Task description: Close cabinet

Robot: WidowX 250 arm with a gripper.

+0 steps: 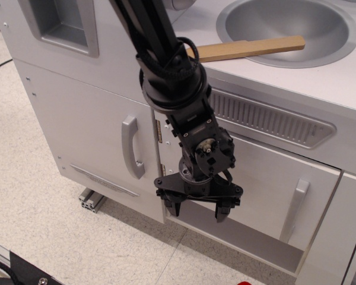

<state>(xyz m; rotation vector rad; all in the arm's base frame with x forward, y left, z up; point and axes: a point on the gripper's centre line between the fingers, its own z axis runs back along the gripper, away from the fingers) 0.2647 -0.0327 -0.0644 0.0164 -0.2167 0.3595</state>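
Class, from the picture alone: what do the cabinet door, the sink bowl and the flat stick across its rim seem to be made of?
Cabinet door: likely painted board or plastic, smooth matte white. Sink bowl: looks like metal, dull grey sheen, possibly plastic. Stick: bare wood, pale tan with unpainted edges.

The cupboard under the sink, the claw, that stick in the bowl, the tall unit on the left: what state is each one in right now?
cabinet door: ajar, handle side standing out from the frame, inner shelf visible below
gripper: open, empty, fingers pointing down in front of the door's hinge side
wooden stick: lying across the sink bowl's rim
sink bowl: empty apart from the stick
tall unit's door: closed
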